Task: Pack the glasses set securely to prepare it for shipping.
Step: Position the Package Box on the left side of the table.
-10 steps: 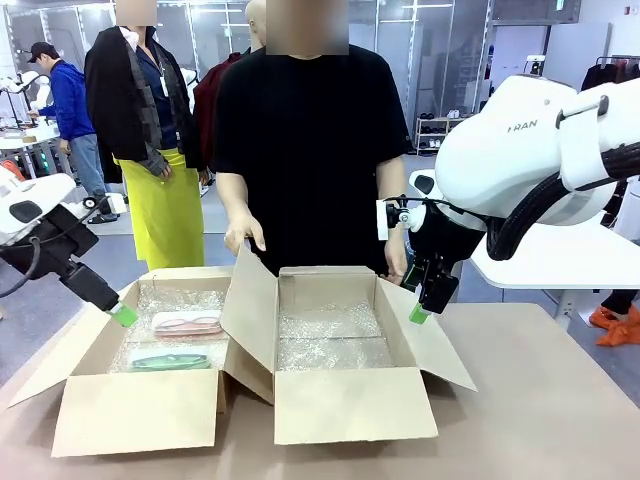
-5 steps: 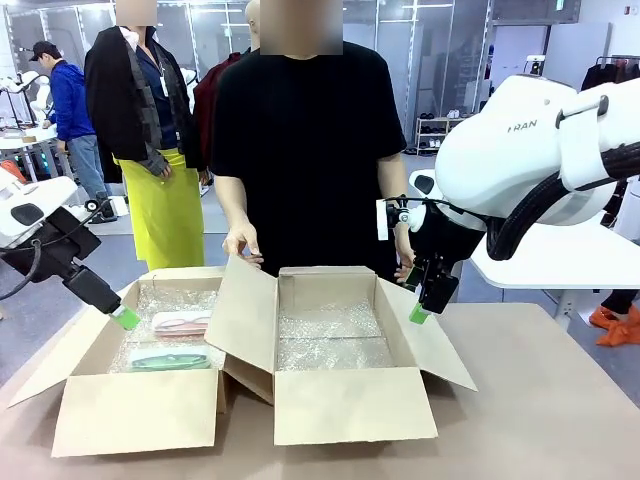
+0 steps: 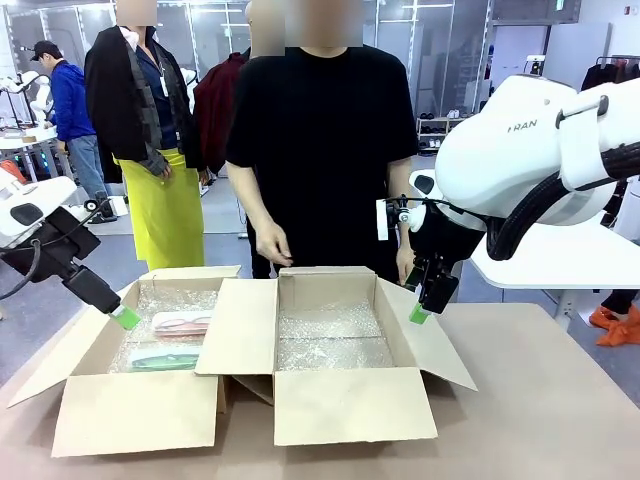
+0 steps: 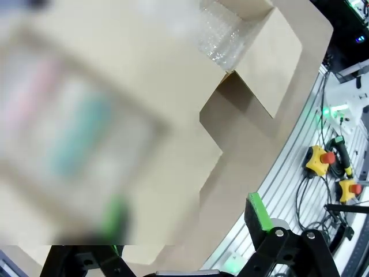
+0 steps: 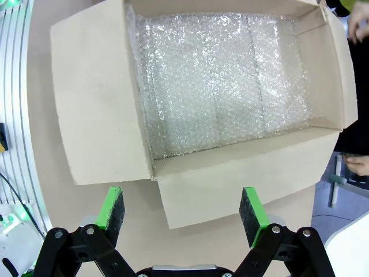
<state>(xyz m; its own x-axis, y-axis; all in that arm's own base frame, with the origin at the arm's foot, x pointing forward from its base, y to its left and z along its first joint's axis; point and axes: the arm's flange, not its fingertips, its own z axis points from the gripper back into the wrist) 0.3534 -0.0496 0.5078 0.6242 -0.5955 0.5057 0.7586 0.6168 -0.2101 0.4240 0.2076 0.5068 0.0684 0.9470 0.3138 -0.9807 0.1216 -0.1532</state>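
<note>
Desk (image 3: 560, 420): bare brown top carrying two open cardboard boxes side by side, their inner flaps overlapping.
Right box (image 3: 350, 405): lined with bubble wrap (image 5: 219, 81), nothing else inside it.
Right end effector (image 3: 420, 313): jaws wide apart, holding nothing; it hangs just over the right box's right wall, well apart from the cases.
Left box (image 3: 140, 410): also lined with bubble wrap; it holds the glasses set.
Mint green case (image 3: 165, 361): lies flat toward the near side, long axis running left to right across the box.
Pink case (image 3: 183, 322): just behind the mint one, parallel to it.
Left end effector (image 3: 125, 317): fingers spread, empty; it hovers over the left box's left flap, so the cases lie just to its right and below. This is the nearer arm by far.
Person's hand (image 3: 272, 242): hangs behind the boxes, touching nothing.
Hard to make out: the left wrist view blurs the cases to colour streaks; the overlapping flap cuts off both cases' right ends.
</note>
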